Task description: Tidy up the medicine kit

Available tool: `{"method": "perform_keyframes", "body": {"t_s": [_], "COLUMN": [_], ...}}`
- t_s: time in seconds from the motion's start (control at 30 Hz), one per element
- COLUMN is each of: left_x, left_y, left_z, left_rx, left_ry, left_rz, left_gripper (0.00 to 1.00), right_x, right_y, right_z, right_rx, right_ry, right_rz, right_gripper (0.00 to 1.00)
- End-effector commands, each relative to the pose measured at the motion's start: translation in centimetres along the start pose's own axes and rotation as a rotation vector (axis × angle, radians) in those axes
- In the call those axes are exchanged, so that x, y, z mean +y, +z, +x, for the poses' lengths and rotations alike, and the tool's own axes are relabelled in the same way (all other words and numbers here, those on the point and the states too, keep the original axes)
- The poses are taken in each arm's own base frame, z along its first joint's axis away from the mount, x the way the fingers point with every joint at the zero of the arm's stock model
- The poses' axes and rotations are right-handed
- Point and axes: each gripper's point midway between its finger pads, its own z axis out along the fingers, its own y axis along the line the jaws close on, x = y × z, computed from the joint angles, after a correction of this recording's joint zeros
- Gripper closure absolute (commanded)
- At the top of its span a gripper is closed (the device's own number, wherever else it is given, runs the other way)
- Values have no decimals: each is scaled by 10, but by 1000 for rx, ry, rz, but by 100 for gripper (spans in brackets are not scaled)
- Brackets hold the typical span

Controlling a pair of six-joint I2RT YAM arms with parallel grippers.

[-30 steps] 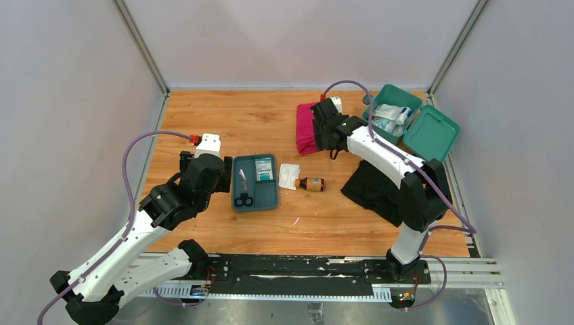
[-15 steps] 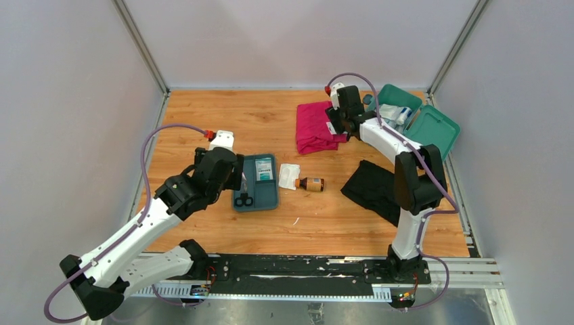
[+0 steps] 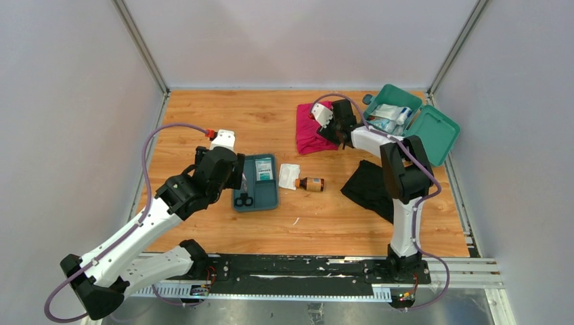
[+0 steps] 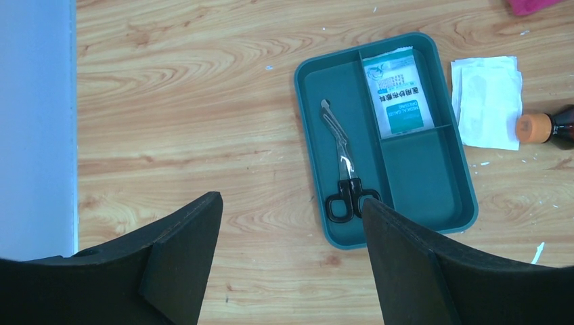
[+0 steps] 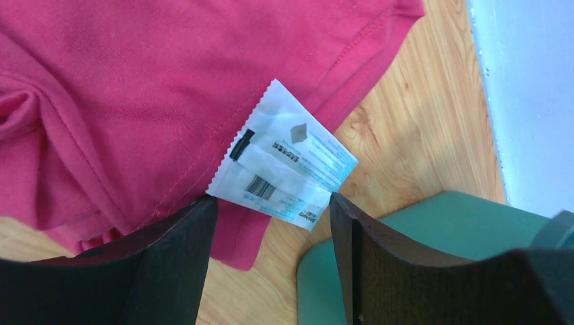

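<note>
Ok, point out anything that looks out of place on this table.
A white sachet lies half on the pink cloth, outside the medicine kit. A brown bottle lies on its side on the table, beside a white packet next to the tray.

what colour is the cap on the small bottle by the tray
Orange cap on a dark brown bottle; shows best in the left wrist view.

Smooth plastic medicine kit [image 3: 433, 133], wooden table [image 3: 223, 115]
</note>
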Motion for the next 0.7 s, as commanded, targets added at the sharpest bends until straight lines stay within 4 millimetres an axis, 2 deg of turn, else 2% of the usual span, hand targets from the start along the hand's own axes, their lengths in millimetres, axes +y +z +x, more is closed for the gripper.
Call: {"method": "perform_keyframes", "body": {"t_s": [0.0, 0.27, 0.5, 0.67], "left_x": [1, 0, 0, 1], "left_y": [2, 3, 4, 4], "left_z": [-2, -1, 0, 0], "left_rx": [-15, -10, -6, -9], "left_ry": [11, 17, 23, 21], "left_rz": [-14, -16, -19, -21], "left_gripper": [19, 19, 19, 19], "right_x": [-12, -26, -21, -23], "right_y": [13, 27, 34, 27], "right_z": [1, 8, 5, -2], "right_rx": [6, 36, 37, 22], "right_ry": [-75, -88, -90, -53], "right_rz": [25, 114, 76, 62], "right_gripper": [34, 39, 77, 92]}}
